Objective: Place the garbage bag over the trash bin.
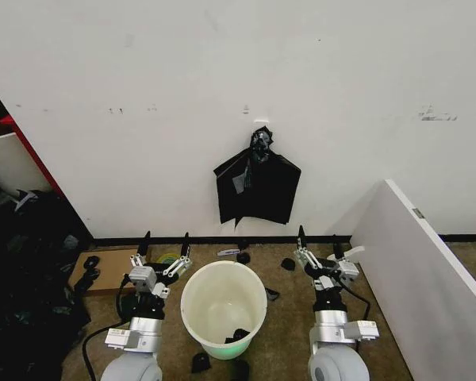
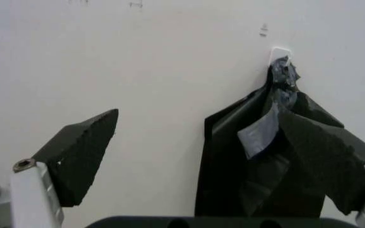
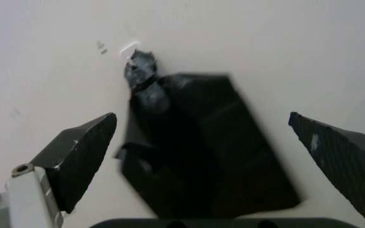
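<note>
The trash bin, a round cream-white bucket with a greenish base, stands on the floor between my two arms. On the wall behind it a flat black bundle hangs from a hook by its knotted top. This bundle is the garbage bag. My left gripper points up at the wall to the left of the bin, open and holding nothing. My right gripper is raised the same way on the bin's right, also open. Both wrist views look between spread fingers at the bundle.
A flat white board leans along the right side. Cardboard and dark clutter lie at the left. Small black scraps dot the brown floor, and one small black piece lies inside the bin.
</note>
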Motion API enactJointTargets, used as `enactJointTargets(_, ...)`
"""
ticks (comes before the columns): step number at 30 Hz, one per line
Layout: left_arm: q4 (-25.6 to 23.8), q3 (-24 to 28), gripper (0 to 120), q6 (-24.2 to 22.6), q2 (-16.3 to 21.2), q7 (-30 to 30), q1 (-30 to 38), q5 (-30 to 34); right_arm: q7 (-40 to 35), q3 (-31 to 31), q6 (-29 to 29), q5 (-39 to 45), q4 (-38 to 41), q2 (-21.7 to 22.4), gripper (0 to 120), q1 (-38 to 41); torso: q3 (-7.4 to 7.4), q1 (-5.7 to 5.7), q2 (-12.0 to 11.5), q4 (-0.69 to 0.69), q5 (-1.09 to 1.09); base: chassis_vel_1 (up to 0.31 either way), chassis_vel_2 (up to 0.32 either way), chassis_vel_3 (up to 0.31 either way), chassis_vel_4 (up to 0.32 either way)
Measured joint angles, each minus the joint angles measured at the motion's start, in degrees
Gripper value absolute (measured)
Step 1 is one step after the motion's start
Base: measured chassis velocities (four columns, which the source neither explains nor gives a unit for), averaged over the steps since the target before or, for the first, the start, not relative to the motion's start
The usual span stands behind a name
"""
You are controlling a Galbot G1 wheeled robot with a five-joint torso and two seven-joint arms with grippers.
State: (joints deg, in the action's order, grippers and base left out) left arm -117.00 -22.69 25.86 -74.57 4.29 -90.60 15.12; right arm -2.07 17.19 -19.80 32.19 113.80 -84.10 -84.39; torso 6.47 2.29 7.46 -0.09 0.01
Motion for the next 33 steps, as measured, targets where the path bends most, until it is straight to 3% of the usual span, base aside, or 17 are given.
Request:
enactJointTargets(5, 0.09, -0.31, 100, -0.83, 0.15, 0.35, 0.16, 0.06, 0.10, -1.88, 7.66, 23.31, -4.31, -0.11, 100, 11.09, 0.01, 0.00, 0.00, 0.01, 0.00, 0.000, 0.000, 0.000, 0.000)
enactJointTargets(11, -0.13, -0.85, 100, -1.55, 0.66, 0.70, -0.08, 0.07, -0.17, -0.95, 13.75, 34.98, -14.32, -2.78, 100, 23.93, 0.01, 0.01, 0.00, 0.02, 0.00, 0.000, 0.000, 0.000, 0.000)
enactJointTargets(18, -0.05, -1.43, 100, -1.87, 1.03, 1.13, -0.05, 0.25, -0.12, 1.09, 16.86, 40.42, -23.71, -6.18, 100, 33.37, 0.01, 0.01, 0.00, 0.00, -0.01, 0.000, 0.000, 0.000, 0.000)
enactJointTargets(28, 1.26, -1.36, 100, -1.81, 1.00, 1.97, 1.20, 0.26, 5.53, 1.06, 15.38, 36.56, -33.23, -8.02, 100, 41.40, 0.01, 0.01, 0.00, 0.00, 0.00, 0.000, 0.000, 0.000, 0.000)
enactJointTargets(33, 1.77, -1.83, 100, -1.70, 1.67, 2.59, 1.36, 0.58, 7.28, 1.19, 14.59, 34.69, -35.77, -8.03, 81, 43.38, 0.00, 0.01, 0.00, 0.00, 0.00, 0.000, 0.000, 0.000, 0.000)
